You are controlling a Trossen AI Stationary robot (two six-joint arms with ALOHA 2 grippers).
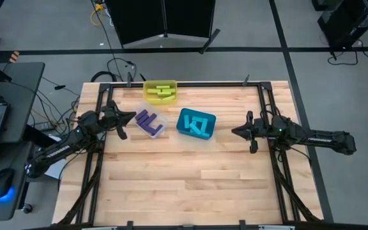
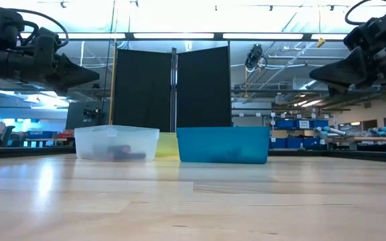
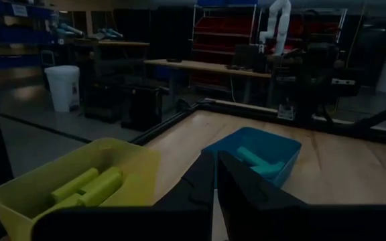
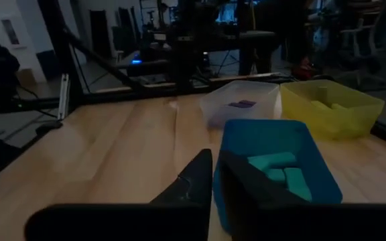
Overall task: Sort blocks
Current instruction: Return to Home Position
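Stretching wide and bare, the near part of the wooden table (image 1: 190,185) is giving lots of open room. Farther back, the left gripper (image 1: 128,118) and right gripper (image 1: 235,132) are hanging above the wood, one on each side of the bins, fingers pressed together on nothing. Purple blocks (image 1: 149,121) are lying in the clear bin (image 2: 116,134), cyan blocks (image 1: 199,124) in the teal bin (image 2: 223,146), and yellow-green blocks (image 1: 161,91) in the yellow bin (image 3: 133,164) at the far edge.

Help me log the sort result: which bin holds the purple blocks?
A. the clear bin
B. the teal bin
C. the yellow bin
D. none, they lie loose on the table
A: in the high view the purple blocks lie inside the clear bin, beside the teal bin.
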